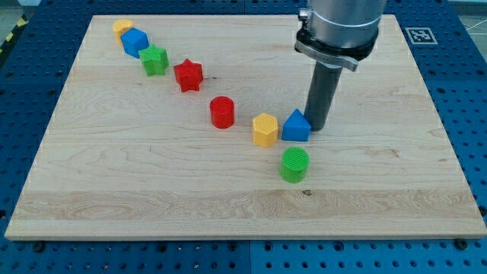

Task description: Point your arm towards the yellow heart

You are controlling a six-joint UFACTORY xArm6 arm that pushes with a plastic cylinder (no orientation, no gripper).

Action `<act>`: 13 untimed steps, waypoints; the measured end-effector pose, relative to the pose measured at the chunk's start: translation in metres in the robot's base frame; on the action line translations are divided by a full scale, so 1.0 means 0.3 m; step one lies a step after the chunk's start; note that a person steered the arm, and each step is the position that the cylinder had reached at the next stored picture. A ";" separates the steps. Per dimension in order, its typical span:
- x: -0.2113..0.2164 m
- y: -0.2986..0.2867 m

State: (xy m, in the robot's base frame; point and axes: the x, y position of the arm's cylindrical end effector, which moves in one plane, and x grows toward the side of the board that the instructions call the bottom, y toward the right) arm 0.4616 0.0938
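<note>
The arm [340,19] is showing only its lowest section, entering from the view's top. That section is a broad cylinder in light grey metal, catching soft reflections down its side. Beneath it a darker ring is wrapping the body, with a paler silvery flange [328,52] flaring out under the ring and casting a thin shadow line. A small dark lug is sticking out at the ring's left edge. From the flange a straight rod [323,91] is hanging, round in section, matte charcoal to black, narrower than the housing, with a faint lighter streak along its left side. My tip [318,126] is looking blunt and equally dark.
</note>
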 end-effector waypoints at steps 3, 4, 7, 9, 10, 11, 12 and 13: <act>-0.091 -0.015; -0.206 -0.056; -0.453 -0.507; -0.677 -0.760; -0.848 -0.810; -0.871 -0.992; -0.874 -1.188; -0.871 -1.329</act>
State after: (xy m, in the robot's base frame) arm 0.2003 -0.3050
